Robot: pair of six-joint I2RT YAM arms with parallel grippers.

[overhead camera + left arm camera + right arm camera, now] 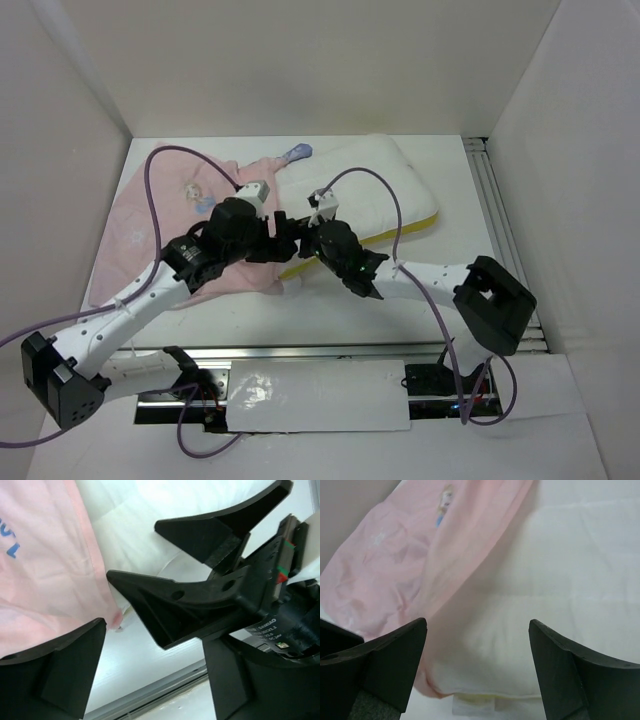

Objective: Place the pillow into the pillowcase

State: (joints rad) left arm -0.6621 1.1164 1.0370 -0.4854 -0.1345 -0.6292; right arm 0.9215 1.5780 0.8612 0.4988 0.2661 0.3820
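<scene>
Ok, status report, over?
Left gripper open, right gripper open, nose to nose, crowding each other. Pillowcase overlaps left end of pillow; rest bare.

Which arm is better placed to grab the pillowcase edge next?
Left, probably. The left gripper, open, has the pillowcase hem right beside its finger; the right gripper hangs open over mostly bare pillow.

The left gripper (285,243) and right gripper (318,240) crowd each other at the near left corner of the puffy white, yellow-piped pillow (380,190). The right one's black fingers (200,532) bar the left's path just ahead. The thin pink fabric pillowcase (150,230) covers the left side. Bare white bench (330,312) lies open along the near side and right of the pillow.
</scene>
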